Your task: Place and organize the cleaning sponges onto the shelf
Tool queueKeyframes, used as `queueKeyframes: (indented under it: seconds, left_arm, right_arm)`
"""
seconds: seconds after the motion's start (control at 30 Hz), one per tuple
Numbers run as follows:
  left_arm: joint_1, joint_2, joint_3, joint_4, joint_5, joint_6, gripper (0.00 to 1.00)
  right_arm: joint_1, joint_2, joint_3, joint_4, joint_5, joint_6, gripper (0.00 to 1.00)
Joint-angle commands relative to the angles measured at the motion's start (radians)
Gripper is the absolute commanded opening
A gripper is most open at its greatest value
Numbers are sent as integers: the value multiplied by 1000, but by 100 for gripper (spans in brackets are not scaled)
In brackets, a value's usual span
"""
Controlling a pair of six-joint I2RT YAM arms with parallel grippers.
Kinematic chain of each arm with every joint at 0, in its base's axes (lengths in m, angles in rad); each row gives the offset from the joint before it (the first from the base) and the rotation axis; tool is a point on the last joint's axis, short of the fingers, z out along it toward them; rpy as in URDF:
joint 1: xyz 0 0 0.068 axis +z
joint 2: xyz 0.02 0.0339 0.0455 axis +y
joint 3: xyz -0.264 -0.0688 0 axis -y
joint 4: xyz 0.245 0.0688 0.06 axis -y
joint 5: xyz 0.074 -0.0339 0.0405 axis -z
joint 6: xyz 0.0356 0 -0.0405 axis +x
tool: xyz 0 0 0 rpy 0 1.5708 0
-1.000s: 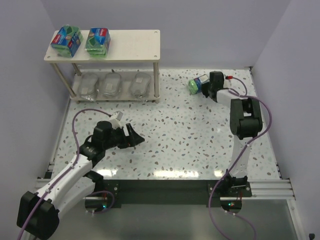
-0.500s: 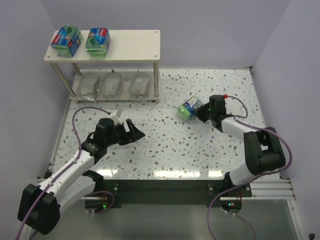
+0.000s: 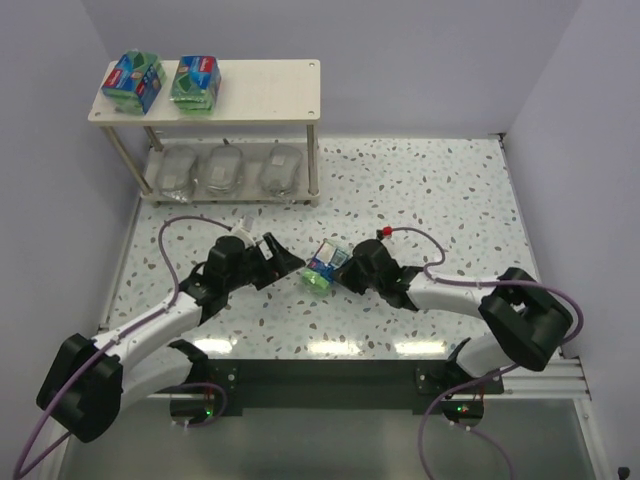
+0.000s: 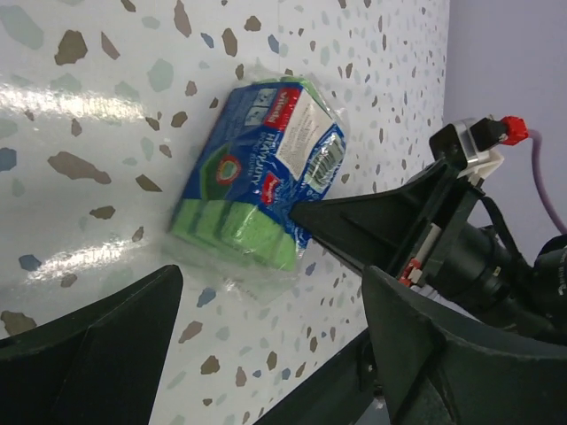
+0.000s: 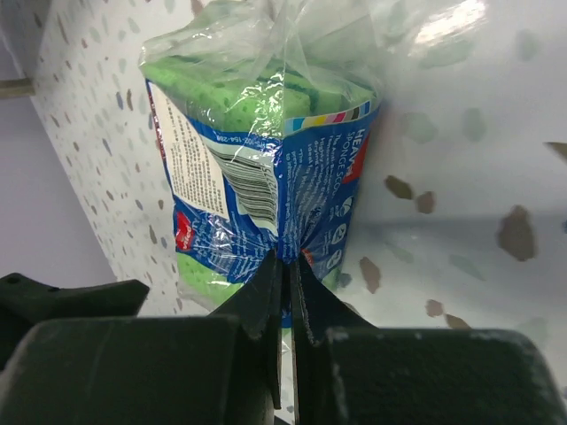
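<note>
Only from above: the shelf (image 3: 262,98) at the far left of the speckled table (image 3: 450,190); on its top board, at the left end, one green sponge pack (image 3: 133,80) and a second green pack (image 3: 196,82) just beside it; on its lower board, a row of three silvery scourers (image 3: 225,168) side by side.

Also from above: a third green pack (image 3: 323,266) in the middle of the table's near half, between the two grippers; right gripper (image 3: 343,272) touching its right end, left gripper (image 3: 288,265) just beside its left end.

Only from the right wrist: fingertips (image 5: 261,292) pressed together on a pleat of blue printed wrap at the barcode end; grips the third green pack by its wrapper alone.

Only from the left wrist: fingers (image 4: 89,345) spread wide with nothing between them, aimed at the blue-red label, apart from the pack; cannot tell whether the pack rests on the table or hangs just above it.

Left arm: reaches low from the near left corner toward the right, forearm almost level; right arm: elbow out at the near right, forearm low and reaching left.
</note>
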Motion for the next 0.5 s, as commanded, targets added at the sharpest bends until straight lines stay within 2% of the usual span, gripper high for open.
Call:
queueKeyframes:
  seconds: [0.0,0.13,0.3,0.4,0.47]
  left_arm:
    - [-27,25,-27,106,15,-105,88]
    - [-45,36,-53,102,41,-157,88]
    - [-45,10,-88,73,27,-208,87]
    - [-45,-6,-82,56,3,-203,86]
    - [-44,2,-75,28,-40,-195,86]
  right_arm:
    - [74,56,9,71,99,68,0]
    - [119,112,16,126,130,102,1]
    - [148,162,33,199,92,105,4]
    - [169,170,28,244,84,107,10]
    - [175,190,23,284,54,104,19]
